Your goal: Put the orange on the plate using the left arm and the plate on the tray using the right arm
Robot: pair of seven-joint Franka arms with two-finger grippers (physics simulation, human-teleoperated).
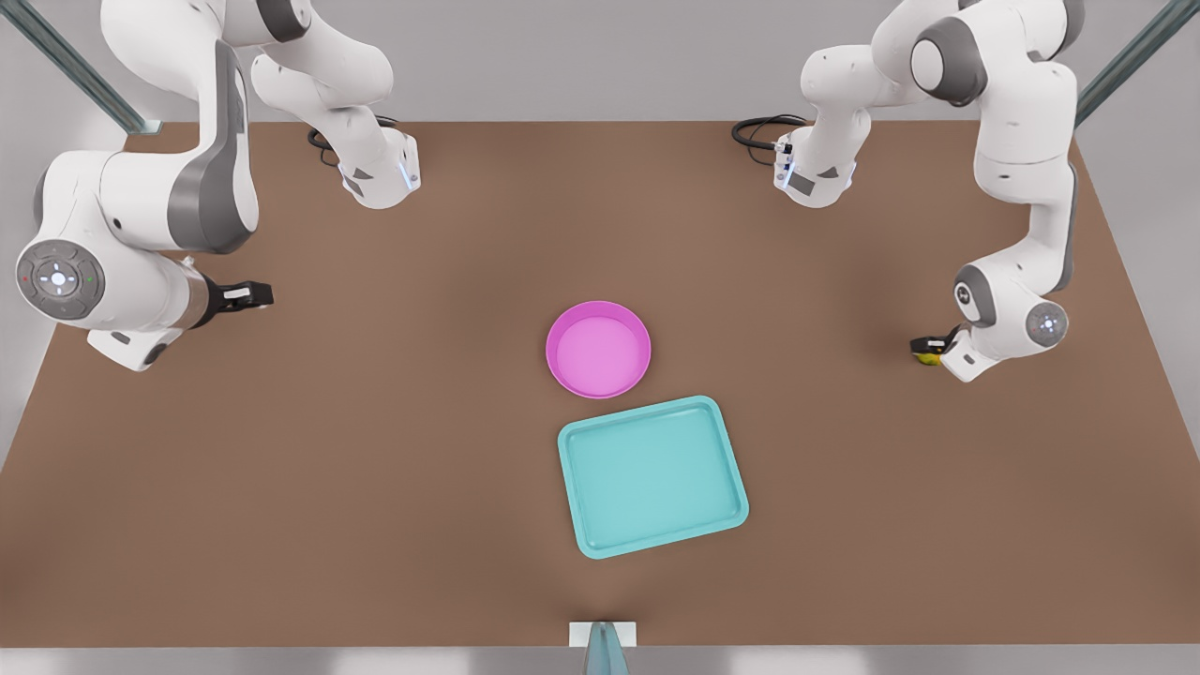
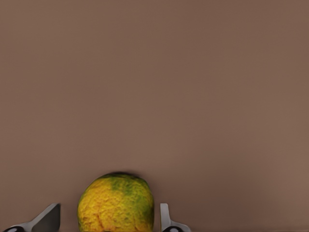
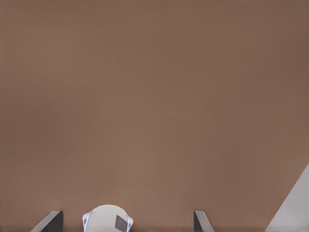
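The orange (image 2: 116,205), yellow with green mottling, rests on the brown table between the fingers of my left gripper (image 2: 110,218). The gripper is open; one finger (image 2: 46,220) stands a little off the fruit and the other is close beside it. In the front view this gripper (image 1: 928,351) is low at the table's right side, with the orange (image 1: 929,358) peeking out under it. The pink plate (image 1: 598,349) lies mid-table, and the teal tray (image 1: 652,475) is just in front of it, near it but apart. My right gripper (image 1: 246,295) waits open at the front view's left, far from the plate.
Two white arm bases (image 1: 380,169) (image 1: 814,173) with black cables stand at the table's far edge. A small white camera mount (image 1: 602,637) sits at the near edge. One arm base (image 3: 107,220) also shows ahead of the right gripper.
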